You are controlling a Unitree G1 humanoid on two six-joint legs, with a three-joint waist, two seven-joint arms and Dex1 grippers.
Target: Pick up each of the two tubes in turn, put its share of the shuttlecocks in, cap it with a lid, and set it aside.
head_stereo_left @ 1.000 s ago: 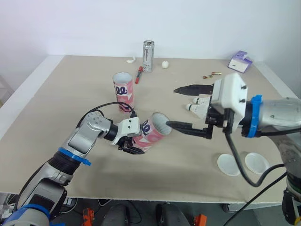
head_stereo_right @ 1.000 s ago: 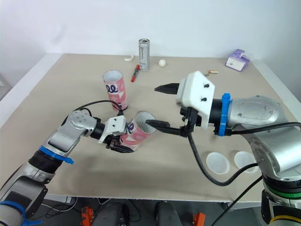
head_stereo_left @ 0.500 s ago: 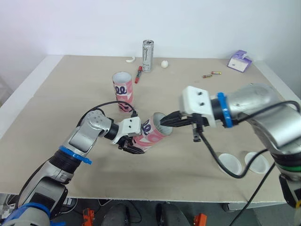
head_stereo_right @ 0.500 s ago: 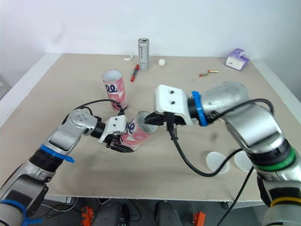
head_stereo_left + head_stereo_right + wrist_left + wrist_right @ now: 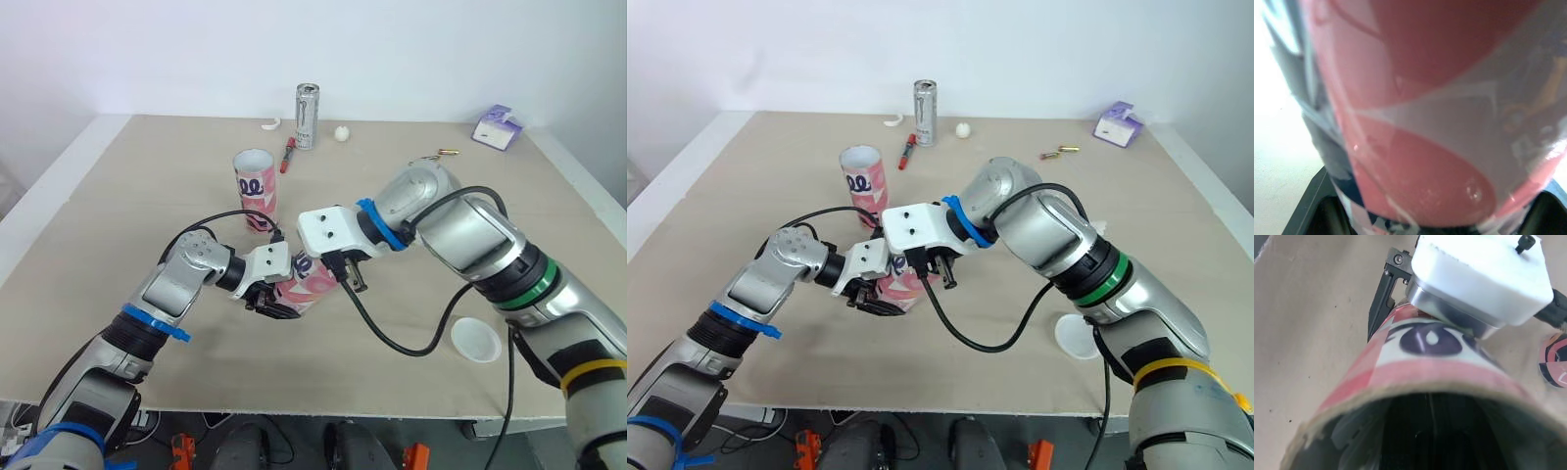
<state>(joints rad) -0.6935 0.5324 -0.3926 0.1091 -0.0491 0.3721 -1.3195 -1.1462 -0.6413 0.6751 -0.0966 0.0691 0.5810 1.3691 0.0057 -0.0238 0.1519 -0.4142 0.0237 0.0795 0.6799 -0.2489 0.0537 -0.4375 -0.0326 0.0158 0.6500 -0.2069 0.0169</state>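
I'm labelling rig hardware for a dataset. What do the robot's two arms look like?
Left arm and right arm: silver-grey shells, blue bands, white wrist blocks, looping black cables. The right adds green and yellow rings; the left ends in black fingers.

Tube (image 5: 310, 286): glossy printed cardboard, raw matt rim. Table (image 5: 137, 196): matt beige. Can (image 5: 309, 116): shiny metal.

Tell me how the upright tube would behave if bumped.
The upright tube stands tall on a narrow base, open-topped, so a side bump would probably tip it. Being round, it would likely then roll on the table. It looks like thin cardboard: probably light, easily dented.
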